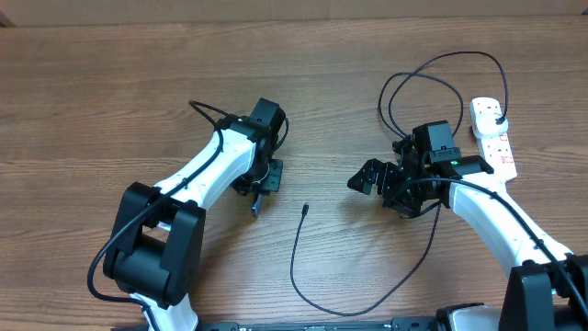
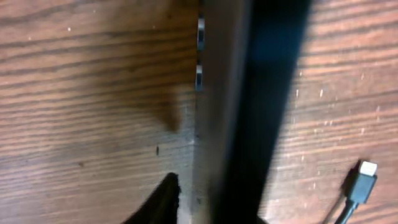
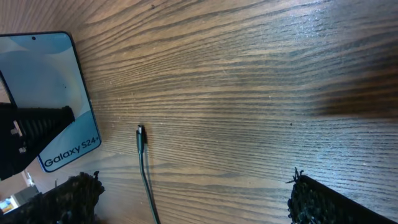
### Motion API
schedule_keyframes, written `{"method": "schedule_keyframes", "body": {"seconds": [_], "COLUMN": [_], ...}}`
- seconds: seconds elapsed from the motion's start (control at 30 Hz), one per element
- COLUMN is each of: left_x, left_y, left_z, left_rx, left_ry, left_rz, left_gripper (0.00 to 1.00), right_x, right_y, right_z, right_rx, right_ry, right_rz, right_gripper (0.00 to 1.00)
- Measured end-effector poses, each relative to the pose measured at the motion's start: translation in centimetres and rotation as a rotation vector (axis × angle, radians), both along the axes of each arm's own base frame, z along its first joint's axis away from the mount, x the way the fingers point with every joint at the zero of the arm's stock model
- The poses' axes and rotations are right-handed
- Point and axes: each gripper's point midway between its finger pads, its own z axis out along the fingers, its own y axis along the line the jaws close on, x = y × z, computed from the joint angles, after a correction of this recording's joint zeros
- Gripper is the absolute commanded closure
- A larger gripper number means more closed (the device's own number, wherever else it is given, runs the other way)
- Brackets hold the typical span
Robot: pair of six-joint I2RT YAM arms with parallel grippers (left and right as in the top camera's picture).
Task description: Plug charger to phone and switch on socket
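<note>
Nearby, charger (image 3: 144, 171) tip beside phone (image 3: 50, 68).

Phone (image 1: 256, 206) stands on edge left of table (image 1: 110, 92) centre, at the left gripper (image 1: 260, 188), with its screen side toward the right gripper (image 1: 372, 184), which is right of centre. Charger (image 1: 296, 267) tip (image 1: 304, 210) lies flat between them, just right of the phone and not touching it. From the tip the charger runs toward the near edge, bends right, passes under the right arm (image 1: 487, 216) and loops toward the far edge behind that gripper. It ends at the plug (image 1: 497, 114) on the far end of the socket (image 1: 499, 147). Socket lies near the right edge.
</note>
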Motion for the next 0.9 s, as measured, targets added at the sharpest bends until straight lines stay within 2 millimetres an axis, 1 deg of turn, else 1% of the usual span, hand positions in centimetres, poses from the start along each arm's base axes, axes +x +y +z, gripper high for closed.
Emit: {"method": "schedule_keyframes", "body": {"seconds": [0.2, 0.33, 0.37, 0.73, 0.87, 0.9], "left_x": [1.0, 1.5, 1.5, 2.1, 2.7, 2.7], "left_y": [-0.4, -0.6, -0.6, -0.4, -0.5, -0.5], "left_z": [0.0, 0.0, 0.1, 0.1, 0.2, 0.2], "left_rx": [-0.016, -0.025, -0.026, -0.01, -0.016, -0.016], "left_ry": [-0.042, -0.061, -0.062, -0.091, -0.112, -0.113], "left_rz": [0.004, 0.004, 0.004, 0.039, 0.048, 0.048], "left_gripper": [0.68, 0.7, 0.72, 0.73, 0.75, 0.78], "right_x": [0.0, -0.2, -0.1, -0.1, -0.1, -0.1], "right_y": [0.0, 0.0, 0.0, 0.0, 0.0, 0.0], "right_z": [0.0, 0.0, 0.0, 0.0, 0.0, -0.1], "right_rx": [0.0, -0.001, -0.002, -0.002, -0.002, -0.002], "right_ry": [0.001, 0.007, 0.006, 0.006, 0.006, 0.007], "right_rz": [0.0, 0.0, 0.0, 0.0, 0.0, 0.0], "right_gripper": [0.0, 0.0, 0.0, 0.0, 0.0, 0.0]}}
